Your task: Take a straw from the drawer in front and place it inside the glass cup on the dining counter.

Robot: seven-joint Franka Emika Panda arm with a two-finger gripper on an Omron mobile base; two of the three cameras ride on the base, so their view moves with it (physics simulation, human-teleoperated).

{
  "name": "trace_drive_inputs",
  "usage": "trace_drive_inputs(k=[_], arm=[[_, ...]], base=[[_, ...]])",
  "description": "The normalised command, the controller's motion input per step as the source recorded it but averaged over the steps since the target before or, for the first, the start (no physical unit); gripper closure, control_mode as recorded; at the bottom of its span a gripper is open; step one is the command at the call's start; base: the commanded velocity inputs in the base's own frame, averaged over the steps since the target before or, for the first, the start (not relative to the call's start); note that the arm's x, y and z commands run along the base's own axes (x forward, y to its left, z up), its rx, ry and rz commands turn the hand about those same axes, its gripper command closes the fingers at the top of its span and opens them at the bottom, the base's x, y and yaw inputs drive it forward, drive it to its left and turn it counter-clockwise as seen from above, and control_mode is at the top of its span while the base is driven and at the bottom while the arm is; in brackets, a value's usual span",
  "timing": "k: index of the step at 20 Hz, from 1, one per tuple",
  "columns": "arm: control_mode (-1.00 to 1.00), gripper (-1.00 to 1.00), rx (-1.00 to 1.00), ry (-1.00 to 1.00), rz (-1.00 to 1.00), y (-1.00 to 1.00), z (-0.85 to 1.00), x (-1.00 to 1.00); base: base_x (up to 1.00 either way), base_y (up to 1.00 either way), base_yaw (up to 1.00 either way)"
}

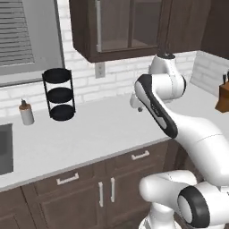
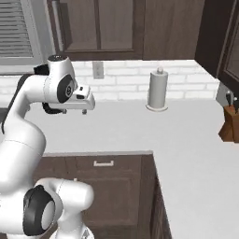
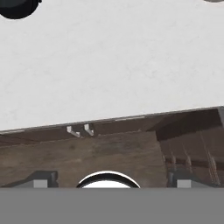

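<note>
Worktop first: a smooth white stone-like slab (image 1: 89,134) over dark brown wood cabinet fronts (image 1: 80,197) with silver bar handles. Then a round black three-tier wire rack (image 1: 60,94), a white paper towel roll (image 2: 158,89), a brown knife block (image 2: 229,122). Two-finger gripper (image 3: 109,183) spread wide, nothing held. Can't spot the straw or cup.

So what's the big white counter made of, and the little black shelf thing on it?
The counter looks like polished stone: white, smooth, faintly mottled in the hand view. The three-tier rack looks like black-painted metal, going by its thin rods and round trays, though plastic is possible. The cabinet fronts below look like dark-stained wood with visible grain.
</note>
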Motion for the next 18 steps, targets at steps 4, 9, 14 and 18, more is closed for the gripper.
trace_drive_inputs(k=[4, 9, 14, 18], arm=[[1.0, -1.0, 0.0, 0.0, 0.0, 0.0, 0.0, 0.0], [1.0, -1.0, 0.0, 0.0, 0.0, 0.0, 0.0, 0.0], [1.0, -1.0, 0.0, 0.0, 0.0, 0.0, 0.0, 0.0], [1.0, -1.0, 0.0, 0.0, 0.0, 0.0, 0.0, 0.0]], base=[[0.18, 0.51, -0.75], [0.03, 0.36, -0.8], [-0.03, 0.5, -0.71], [-0.34, 0.73, -0.59]])
